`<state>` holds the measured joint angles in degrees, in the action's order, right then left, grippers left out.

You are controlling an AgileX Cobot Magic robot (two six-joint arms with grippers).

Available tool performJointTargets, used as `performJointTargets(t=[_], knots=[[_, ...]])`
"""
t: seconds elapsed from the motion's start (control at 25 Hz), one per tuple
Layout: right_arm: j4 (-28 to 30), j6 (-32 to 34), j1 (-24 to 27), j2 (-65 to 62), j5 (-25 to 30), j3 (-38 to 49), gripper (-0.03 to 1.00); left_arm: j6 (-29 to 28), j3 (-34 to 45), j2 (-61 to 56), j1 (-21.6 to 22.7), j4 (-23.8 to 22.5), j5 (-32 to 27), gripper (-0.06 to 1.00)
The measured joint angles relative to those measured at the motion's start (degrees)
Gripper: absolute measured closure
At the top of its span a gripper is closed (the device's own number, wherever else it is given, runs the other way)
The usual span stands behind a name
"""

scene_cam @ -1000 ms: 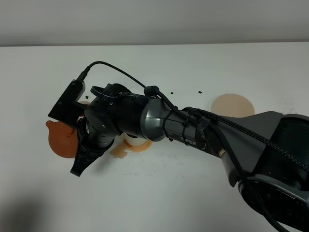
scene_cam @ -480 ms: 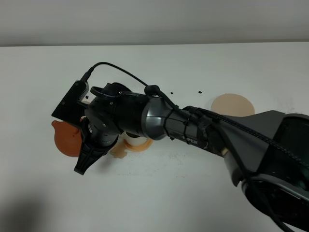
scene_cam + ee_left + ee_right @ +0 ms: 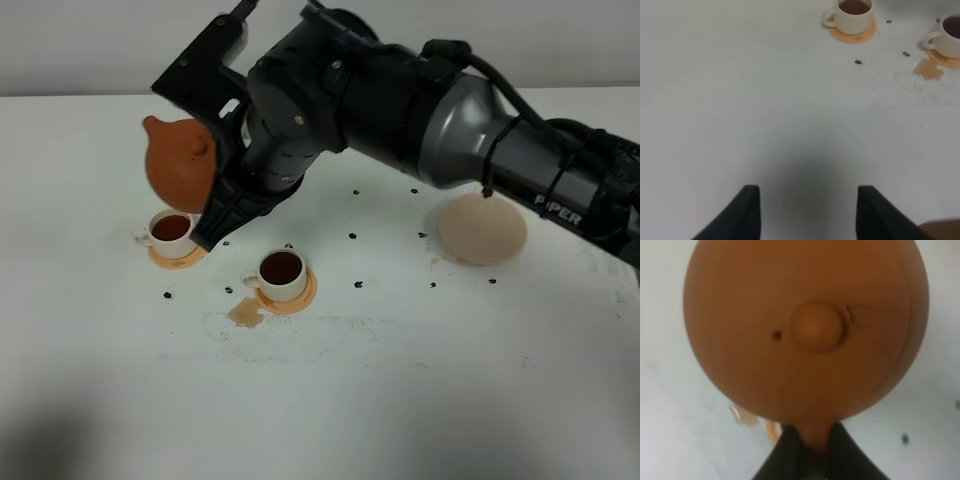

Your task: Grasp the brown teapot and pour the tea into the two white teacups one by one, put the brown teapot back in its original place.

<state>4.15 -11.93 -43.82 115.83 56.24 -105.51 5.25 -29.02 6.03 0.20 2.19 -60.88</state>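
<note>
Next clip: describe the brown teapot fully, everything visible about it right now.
The brown teapot is squat, round, matte reddish-brown, clay-looking, with a small-knobbed lid bearing a tiny hole. The right end effector is shut on its handle, holding it in the air above the left white teacup, its pointed spout towards the upper left in the high view.

Lab test bench, bare white tabletop [image 3: 400,400], plain grey wall [image 3: 100,40]

White "PIPER" lettering on right arm [image 3: 560,195]
</note>
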Motion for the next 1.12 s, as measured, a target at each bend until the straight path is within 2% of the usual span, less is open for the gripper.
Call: performJointTargets(t=[0.12, 0.24, 0.52, 0.84, 1.12], knots=[[-1.4, 1.0, 4.4, -0.4, 2.9, 1.1, 0.85, 0.0, 0.0, 0.0, 0.0, 0.0, 0.0, 0.49], [-1.4, 1.3, 8.3, -2.7, 1.7, 5.5, 0.85, 0.0, 0.0, 0.0, 0.0, 0.0, 0.0, 0.49], [-4.2, 4.0, 15.4, -11.8, -10.4, 21.2, 0.85, 0.0, 0.0, 0.0, 0.0, 0.0, 0.0, 0.49], [-5.8, 6.0, 23.0, -15.2, -16.6, 32.6, 0.85, 0.0, 0.0, 0.0, 0.0, 0.0, 0.0, 0.49], [-5.9, 8.7, 26.0, -16.7, -24.9, 41.6, 0.85, 0.0, 0.0, 0.0, 0.0, 0.0, 0.0, 0.49]])
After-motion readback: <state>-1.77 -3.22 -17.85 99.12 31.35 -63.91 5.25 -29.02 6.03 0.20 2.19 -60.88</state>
